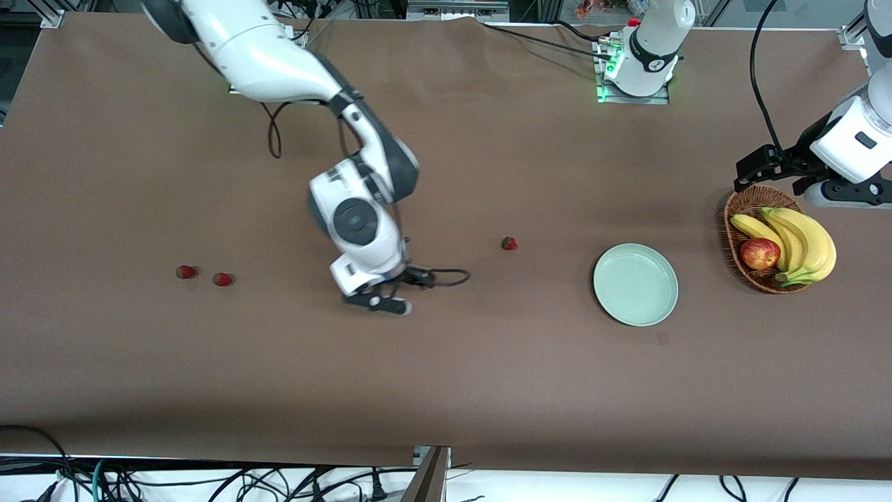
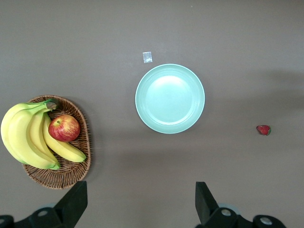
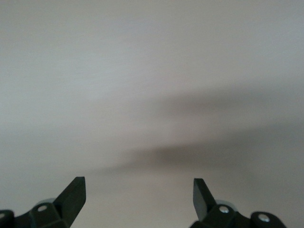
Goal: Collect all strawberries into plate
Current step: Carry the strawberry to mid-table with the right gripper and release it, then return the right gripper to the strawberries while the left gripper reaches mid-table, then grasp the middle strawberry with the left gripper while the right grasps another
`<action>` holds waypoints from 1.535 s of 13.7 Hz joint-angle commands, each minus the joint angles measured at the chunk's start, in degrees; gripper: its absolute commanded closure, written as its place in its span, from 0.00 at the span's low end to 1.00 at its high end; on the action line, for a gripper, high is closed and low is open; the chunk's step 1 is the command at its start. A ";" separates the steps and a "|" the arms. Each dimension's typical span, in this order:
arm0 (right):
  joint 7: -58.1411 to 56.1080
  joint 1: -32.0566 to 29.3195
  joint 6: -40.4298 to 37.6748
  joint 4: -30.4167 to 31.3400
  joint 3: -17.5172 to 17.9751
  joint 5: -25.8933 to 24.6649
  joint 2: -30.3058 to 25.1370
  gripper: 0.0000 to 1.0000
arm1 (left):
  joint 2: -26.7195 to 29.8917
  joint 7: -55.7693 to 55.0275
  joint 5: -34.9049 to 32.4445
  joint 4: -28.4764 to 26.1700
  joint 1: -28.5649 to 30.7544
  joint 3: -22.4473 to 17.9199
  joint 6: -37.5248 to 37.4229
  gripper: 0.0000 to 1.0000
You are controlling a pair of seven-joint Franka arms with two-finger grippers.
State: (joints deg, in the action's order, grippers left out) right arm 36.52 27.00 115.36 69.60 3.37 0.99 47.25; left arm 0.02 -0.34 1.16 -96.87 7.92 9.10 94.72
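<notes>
Three strawberries lie on the brown table: two side by side toward the right arm's end point(image 1: 185, 272) point(image 1: 222, 279), and one point(image 1: 509, 243) between the right gripper and the plate. It also shows in the left wrist view point(image 2: 263, 129). The mint-green plate point(image 1: 635, 284) point(image 2: 170, 98) is empty. My right gripper point(image 1: 382, 301) point(image 3: 139, 186) is open and empty, low over bare table between the pair of strawberries and the single one. My left gripper point(image 1: 772, 174) point(image 2: 140, 191) is open and empty, raised over the table beside the basket's farther rim.
A brown wicker basket point(image 1: 733, 237) point(image 2: 78, 173) with bananas point(image 1: 801, 240) and a red-yellow apple point(image 1: 759, 253) stands beside the plate at the left arm's end. A small white scrap point(image 2: 147, 57) lies on the table close to the plate.
</notes>
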 commanded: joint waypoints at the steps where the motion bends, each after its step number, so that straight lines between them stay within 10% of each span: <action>1: -14.41 -7.98 -9.07 1.59 0.59 -0.10 -2.16 0.00 | 0.77 0.07 -0.72 -0.95 0.43 0.40 0.81 0.00; 11: -36.94 -20.83 -12.45 7.12 -3.81 -4.94 -1.99 0.00 | 0.42 -0.37 1.20 -1.04 0.43 0.57 0.55 0.00; 21: -43.11 -24.71 -3.30 15.30 -3.72 -3.27 -2.25 0.00 | -14.96 -7.57 3.23 0.80 -8.62 1.54 5.30 0.00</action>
State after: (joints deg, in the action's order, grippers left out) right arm -5.70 2.56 110.84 82.57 -0.69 -3.14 46.37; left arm -14.89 -7.48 5.39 -97.73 -1.22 10.81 100.88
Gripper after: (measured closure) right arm 0.000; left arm 0.000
